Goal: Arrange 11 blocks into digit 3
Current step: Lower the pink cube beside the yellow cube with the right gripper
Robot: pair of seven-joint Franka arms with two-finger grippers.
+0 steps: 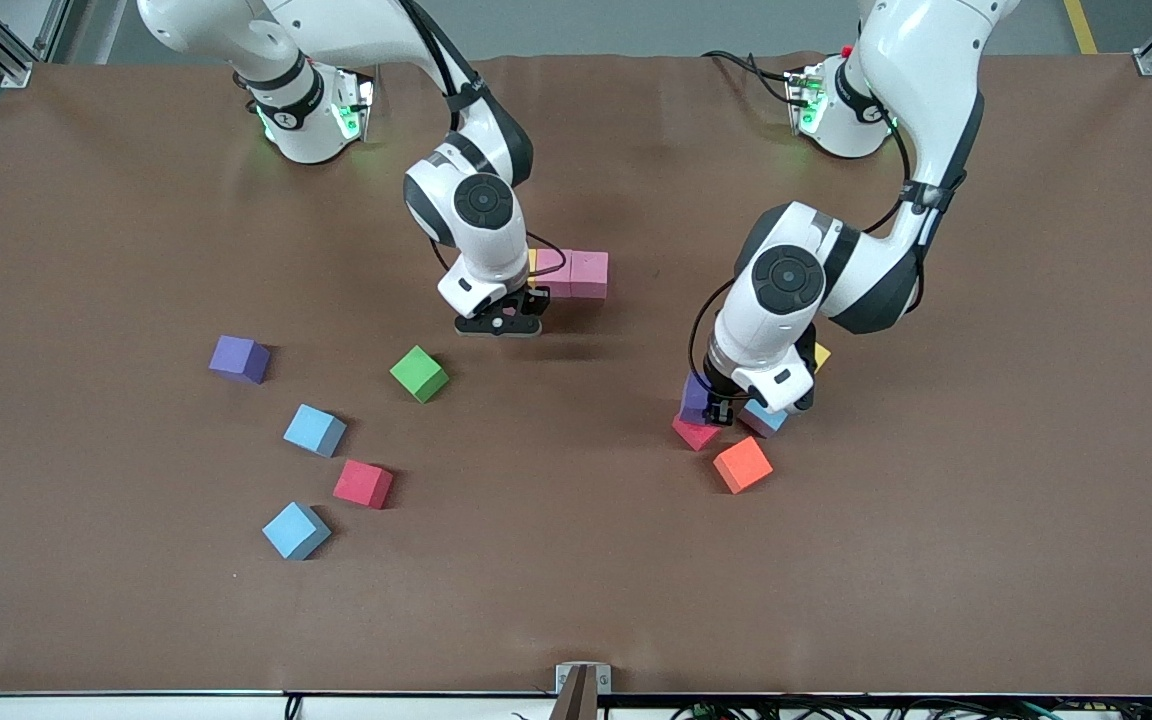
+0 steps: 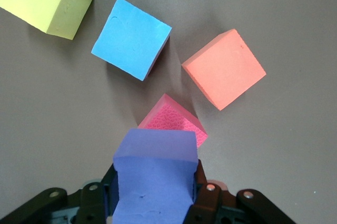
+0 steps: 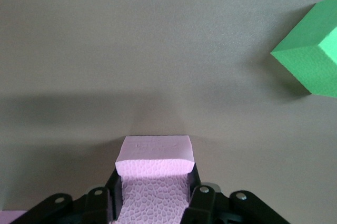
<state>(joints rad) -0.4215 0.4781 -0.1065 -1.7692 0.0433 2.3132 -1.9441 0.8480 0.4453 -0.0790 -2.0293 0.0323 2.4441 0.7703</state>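
My left gripper (image 1: pixel 719 408) is shut on a purple block (image 2: pixel 155 176), low over a cluster toward the left arm's end. In that cluster lie a red block (image 2: pixel 174 124), a light blue block (image 2: pixel 131 38), an orange block (image 2: pixel 224 68) and a yellow block (image 2: pixel 45 0). My right gripper (image 1: pixel 501 318) is shut on a pink block (image 3: pixel 154 182), low over the table beside a short row. That row holds two pink blocks (image 1: pixel 573 274) and a yellow block (image 1: pixel 532 265), partly hidden by the hand. The digit 3 does not show as a finished figure.
Loose blocks lie toward the right arm's end: a green block (image 1: pixel 419 374), a purple block (image 1: pixel 239 358), a light blue block (image 1: pixel 315 430), a red block (image 1: pixel 363 484) and another light blue block (image 1: pixel 296 530). The brown table mat (image 1: pixel 936 560) fills most of the front view.
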